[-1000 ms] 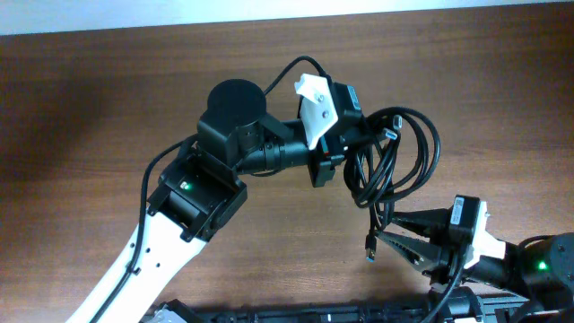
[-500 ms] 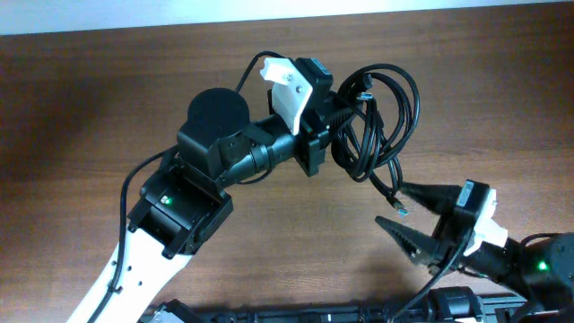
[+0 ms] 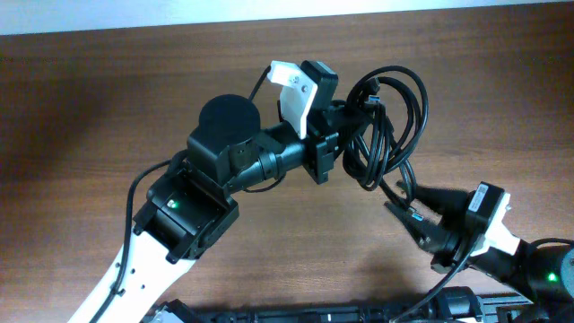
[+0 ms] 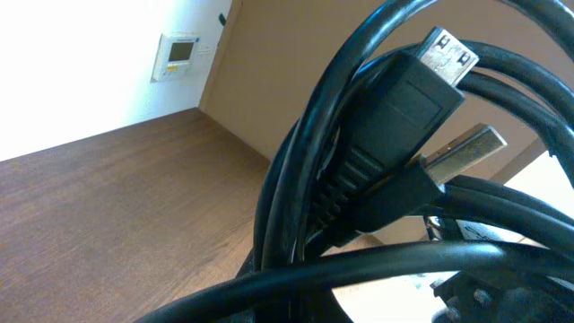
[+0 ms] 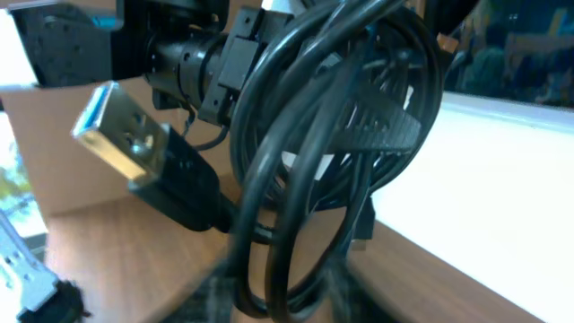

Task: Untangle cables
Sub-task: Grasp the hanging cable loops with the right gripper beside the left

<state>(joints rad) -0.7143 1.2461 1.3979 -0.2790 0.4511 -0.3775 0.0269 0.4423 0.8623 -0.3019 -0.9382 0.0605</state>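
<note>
The cables point(image 3: 414, 108) are a bundle of thin black loops held up above the wooden table point(image 3: 90, 99). My left gripper point(image 3: 346, 135) is shut on the bundle's left side. A loose tail with a small plug point(image 3: 414, 216) hangs from the bundle into my right gripper point(image 3: 402, 199), which is open with a finger on each side of it. In the left wrist view the cables point(image 4: 296, 206) fill the right half of the frame, with a small flat plug point(image 4: 446, 54) and a USB plug point(image 4: 466, 148). The right wrist view shows the loops point(image 5: 359, 117), a blue-tipped USB plug point(image 5: 112, 126) and blurred fingers point(image 5: 287, 292).
The left arm's black joint point(image 3: 229, 121) and white link point(image 3: 157, 260) cross the table's middle. The right arm's base point(image 3: 538, 269) sits at the lower right. A dark edge point(image 3: 287, 314) runs along the front.
My left gripper moved the bundle slightly left and toward the back. My right gripper moved up and right, and its fingers now straddle the hanging tail and plug.
</note>
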